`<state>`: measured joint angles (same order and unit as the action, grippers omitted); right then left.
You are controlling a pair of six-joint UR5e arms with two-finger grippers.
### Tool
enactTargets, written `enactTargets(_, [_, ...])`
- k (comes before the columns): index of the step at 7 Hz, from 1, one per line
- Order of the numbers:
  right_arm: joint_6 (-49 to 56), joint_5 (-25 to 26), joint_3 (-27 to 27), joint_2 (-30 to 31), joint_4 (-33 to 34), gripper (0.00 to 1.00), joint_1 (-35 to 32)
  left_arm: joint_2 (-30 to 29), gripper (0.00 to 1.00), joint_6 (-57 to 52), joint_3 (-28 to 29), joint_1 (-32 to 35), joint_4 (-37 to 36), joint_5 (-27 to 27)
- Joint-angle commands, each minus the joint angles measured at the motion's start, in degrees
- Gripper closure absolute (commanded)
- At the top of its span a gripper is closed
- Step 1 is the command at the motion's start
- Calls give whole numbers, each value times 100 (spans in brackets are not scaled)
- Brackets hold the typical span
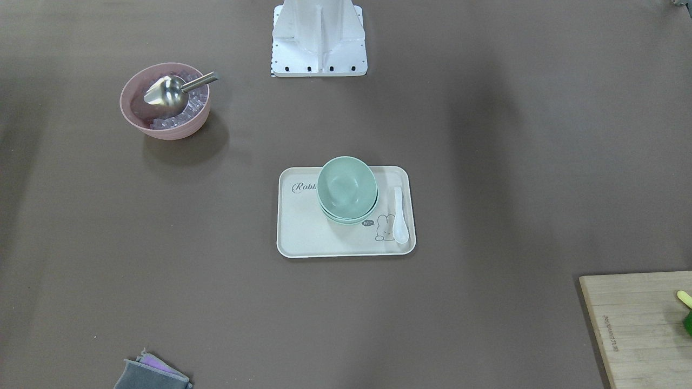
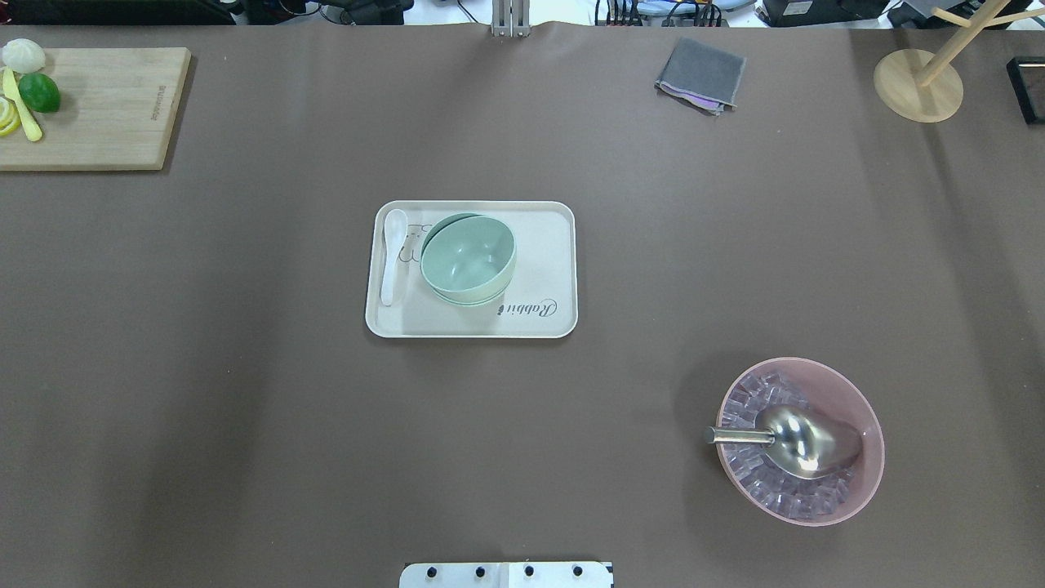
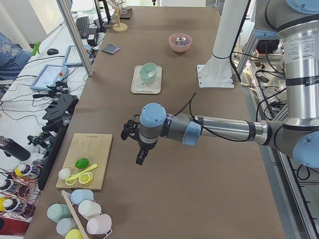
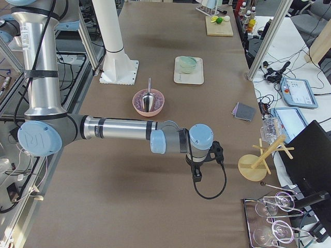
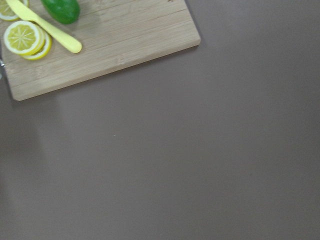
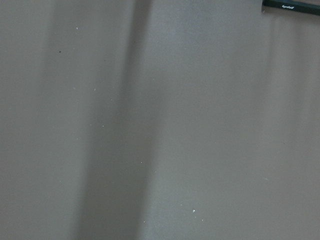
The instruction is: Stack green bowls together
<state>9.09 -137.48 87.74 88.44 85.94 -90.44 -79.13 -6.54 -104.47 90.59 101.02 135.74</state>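
The green bowls point(image 1: 347, 186) sit nested in one stack on a cream tray point(image 1: 303, 237) at the table's middle; I see the top bowl and rims below it. The stack also shows in the overhead view point(image 2: 468, 256) and small in both side views point(image 3: 148, 72) point(image 4: 187, 63). My left gripper point(image 3: 141, 158) hangs over bare table near the cutting board, far from the tray. My right gripper point(image 4: 197, 177) hangs over bare table beyond the pink bowl. Both show only in side views, so I cannot tell whether they are open or shut.
A white spoon point(image 2: 393, 253) lies on the tray point(image 2: 547, 245) beside the stack. A pink bowl point(image 2: 865, 408) holds ice and a metal scoop point(image 2: 804, 441). A cutting board point(image 2: 106, 106) with lime and lemon, a grey cloth point(image 2: 700, 75) and a wooden stand point(image 2: 918, 82) lie along the far edge.
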Motion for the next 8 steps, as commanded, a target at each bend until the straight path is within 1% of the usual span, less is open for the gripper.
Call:
enactTargets(1, [40,2,42,68,-42,0,-8,257,2,-85,14,64,-39,-108])
enactTargets(2, [49,-15,59,77,-51,0,-8,267,2,-41,-20,55,-30,-265])
enactTargets(3, [49,-15,94,94,-51,0,-8,258,2,-32,-12,46,-21,-258])
enactTargets(4, [49,2,112,33,-51,0,0,249,2,-49,14,55,22,-119])
enactTargets(6, [49,-6,112,42,-51,0,0,249,2,-40,58,46,-13,-205])
enactTargets(8, [40,-15,103,59,-51,0,18,223,2,-49,6,37,-4,-144])
